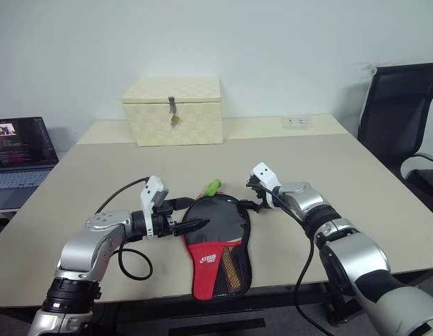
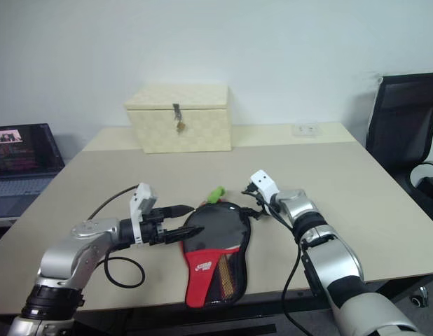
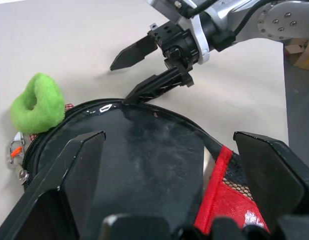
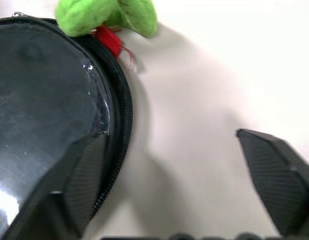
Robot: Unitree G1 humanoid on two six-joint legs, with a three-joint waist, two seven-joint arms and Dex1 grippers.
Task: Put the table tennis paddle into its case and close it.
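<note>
While both tools stand spread, the case [image 1: 218, 245] lies between them, long axis toward the worktop's [image 1: 356, 168] near edge; right tool [image 1: 253, 197] flanks its rounded zipper end, left tool [image 1: 180, 215] opposite.

The two head views look forward and down over the table [image 1: 342, 175] from the near edge. Each wrist view sits close above the case [image 3: 144, 160], but only the left faces the other tool across its round end.
</note>
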